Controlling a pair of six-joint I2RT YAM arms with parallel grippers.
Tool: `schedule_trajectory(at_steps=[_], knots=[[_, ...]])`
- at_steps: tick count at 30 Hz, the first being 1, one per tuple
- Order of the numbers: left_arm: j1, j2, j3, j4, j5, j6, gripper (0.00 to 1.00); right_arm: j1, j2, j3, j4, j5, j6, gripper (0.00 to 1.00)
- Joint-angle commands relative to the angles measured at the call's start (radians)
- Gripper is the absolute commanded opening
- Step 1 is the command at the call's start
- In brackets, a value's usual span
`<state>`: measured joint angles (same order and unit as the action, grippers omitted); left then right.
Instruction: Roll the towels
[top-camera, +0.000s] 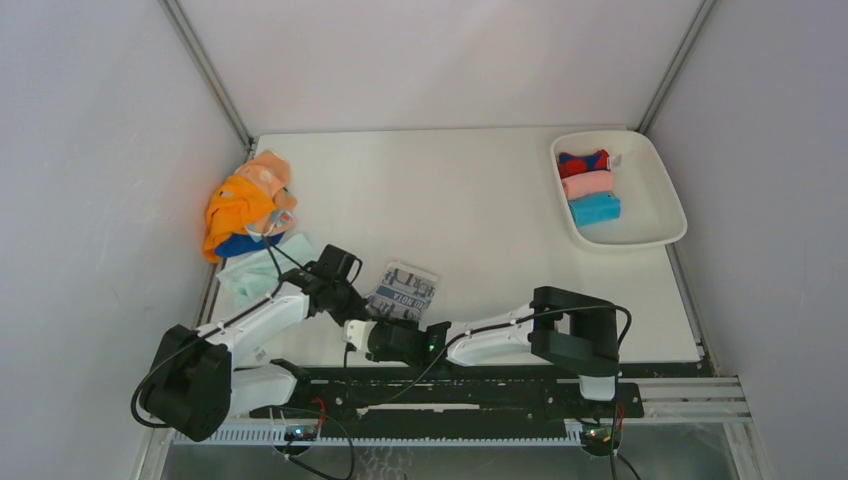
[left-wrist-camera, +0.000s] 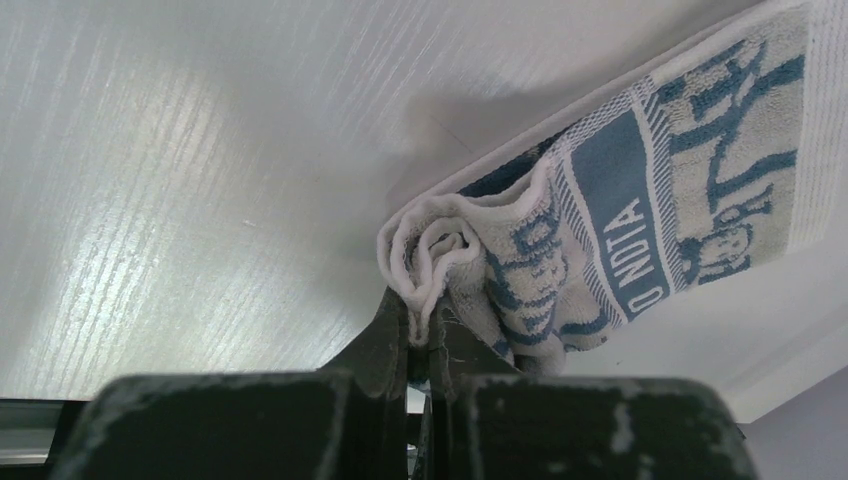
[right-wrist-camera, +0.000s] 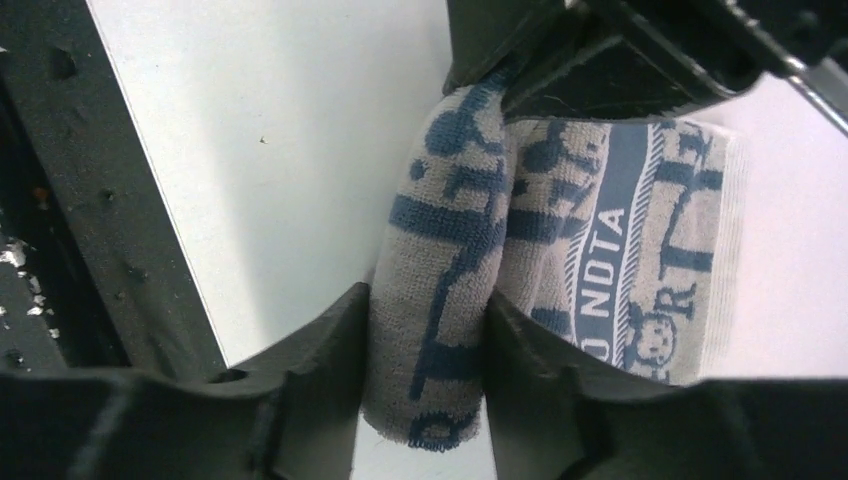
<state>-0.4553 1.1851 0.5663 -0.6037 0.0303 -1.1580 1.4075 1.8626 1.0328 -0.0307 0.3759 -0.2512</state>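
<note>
A grey and blue printed towel (top-camera: 405, 290) lies on the white table near the front, its near edge rolled up. My left gripper (left-wrist-camera: 428, 335) is shut on the white hem at the left end of the roll (left-wrist-camera: 440, 255). My right gripper (right-wrist-camera: 425, 330) is closing on the rolled part of the towel (right-wrist-camera: 440, 290). In the top view the left gripper (top-camera: 355, 305) and the right gripper (top-camera: 368, 335) meet at the towel's near left corner. The flat, unrolled part (right-wrist-camera: 650, 250) stretches away from the roll.
A white tray (top-camera: 655, 235) at the back right holds three rolled towels: red and blue (top-camera: 583, 162), pink (top-camera: 587, 184), blue (top-camera: 594, 209). A pile of orange, pink and blue towels (top-camera: 250, 205) and a pale green one (top-camera: 255, 275) lie at the left.
</note>
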Motion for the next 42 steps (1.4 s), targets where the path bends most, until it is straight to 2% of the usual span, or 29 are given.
schedule_trajectory(at_steps=[1, 3, 5, 7, 9, 12, 16, 23, 28, 33, 42], knots=[[0.02, -0.002, 0.027, 0.035, 0.024, 0.024, 0.09, -0.008, 0.018, 0.007, -0.02, 0.002, -0.006, 0.38], [0.026, -0.015, 0.02, 0.054, 0.036, 0.021, 0.25, -0.031, -0.007, -0.003, -0.021, -0.058, 0.019, 0.29], [0.026, -0.038, 0.021, 0.058, 0.028, 0.02, 0.35, -0.068, -0.041, -0.015, -0.021, -0.156, 0.06, 0.17], [0.027, -0.07, 0.021, 0.052, 0.006, 0.016, 0.43, -0.117, -0.079, -0.032, -0.014, -0.288, 0.101, 0.05], [0.031, -0.11, 0.016, 0.048, -0.01, 0.01, 0.48, -0.178, -0.106, -0.046, 0.0, -0.442, 0.149, 0.01], [0.036, -0.184, -0.001, 0.041, -0.03, -0.011, 0.57, -0.282, -0.121, -0.068, 0.042, -0.678, 0.226, 0.0], [0.05, -0.295, -0.028, 0.042, -0.039, -0.018, 0.6, -0.394, -0.09, -0.101, 0.132, -0.958, 0.346, 0.0], [0.054, -0.383, -0.077, 0.075, -0.009, -0.047, 0.61, -0.545, 0.025, -0.151, 0.402, -1.268, 0.63, 0.0], [0.045, -0.355, -0.135, 0.173, 0.051, -0.081, 0.62, -0.618, 0.136, -0.16, 0.56, -1.382, 0.826, 0.0], [0.005, -0.296, -0.149, 0.24, 0.046, -0.106, 0.64, -0.656, 0.221, -0.189, 0.673, -1.413, 0.965, 0.0], [-0.023, -0.165, -0.153, 0.333, 0.049, -0.12, 0.64, -0.683, 0.314, -0.188, 0.637, -1.41, 1.038, 0.0]])
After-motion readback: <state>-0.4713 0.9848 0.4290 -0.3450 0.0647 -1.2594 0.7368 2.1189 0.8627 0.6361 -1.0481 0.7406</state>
